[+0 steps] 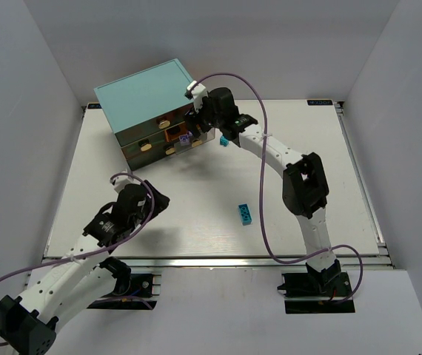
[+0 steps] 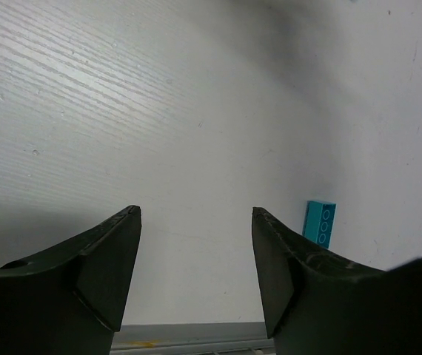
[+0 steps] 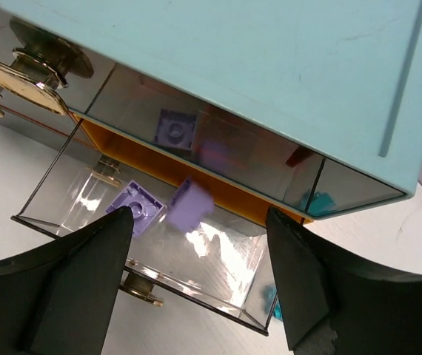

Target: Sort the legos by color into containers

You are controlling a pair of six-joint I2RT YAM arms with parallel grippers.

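The light-teal cabinet (image 1: 144, 92) stands at the back left, with one translucent drawer (image 3: 196, 288) pulled out. My right gripper (image 3: 200, 214) hangs open just above that drawer. Below the jaws a purple lego (image 3: 135, 207) lies in the drawer, and a second, blurred purple lego (image 3: 190, 203) is free of both fingers. From above, the right gripper (image 1: 196, 126) is at the cabinet's front. A cyan lego (image 1: 244, 214) lies mid-table. My left gripper (image 2: 196, 214) is open and empty, low over the table, with that cyan lego (image 2: 320, 223) off to its right.
Another cyan lego (image 1: 224, 140) lies on the table by the cabinet's right corner, seen through the drawer wall (image 3: 274, 303). Cream knobs (image 3: 26, 81) mark the shut drawers to the left. White walls enclose the table on three sides.
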